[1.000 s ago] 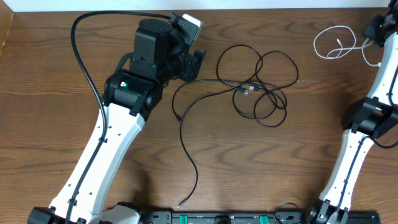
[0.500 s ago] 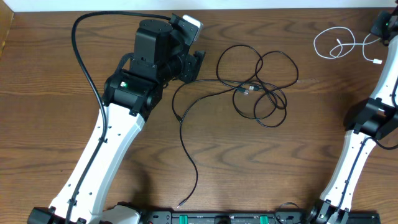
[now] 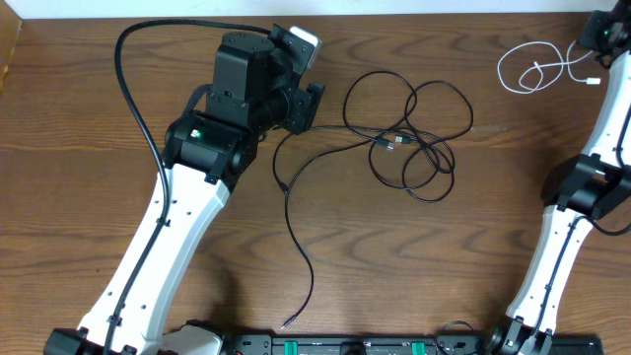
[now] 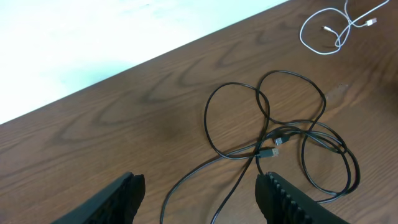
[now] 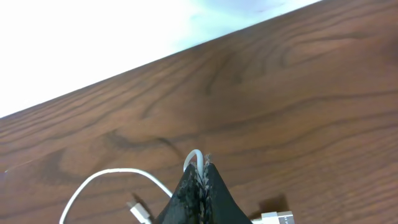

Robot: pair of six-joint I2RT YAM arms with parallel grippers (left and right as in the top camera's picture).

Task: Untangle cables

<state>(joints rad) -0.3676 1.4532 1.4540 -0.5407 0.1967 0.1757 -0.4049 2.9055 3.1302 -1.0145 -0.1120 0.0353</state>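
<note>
The black cable (image 3: pixel 409 128) lies in several loops at the table's middle, with a long tail (image 3: pixel 296 237) running toward the front edge. It also shows in the left wrist view (image 4: pixel 292 140). My left gripper (image 3: pixel 308 104) is open, just left of the loops, with nothing between its fingers (image 4: pixel 199 199). The white cable (image 3: pixel 527 69) lies coiled at the far right; it also shows in the left wrist view (image 4: pixel 329 28). My right gripper (image 3: pixel 592 44) is shut on a bend of the white cable (image 5: pixel 195 155), with its plugs beside the fingers.
The table's far edge meets a white surface (image 4: pixel 74 43) behind both grippers. The left arm's thick black cord (image 3: pixel 138 108) arcs over the table's left part. A rail with green parts (image 3: pixel 345 347) runs along the front edge.
My right gripper has shifted slightly toward the far right corner, drawing the white cable's end with it. The left arm and black cable have not moved.
</note>
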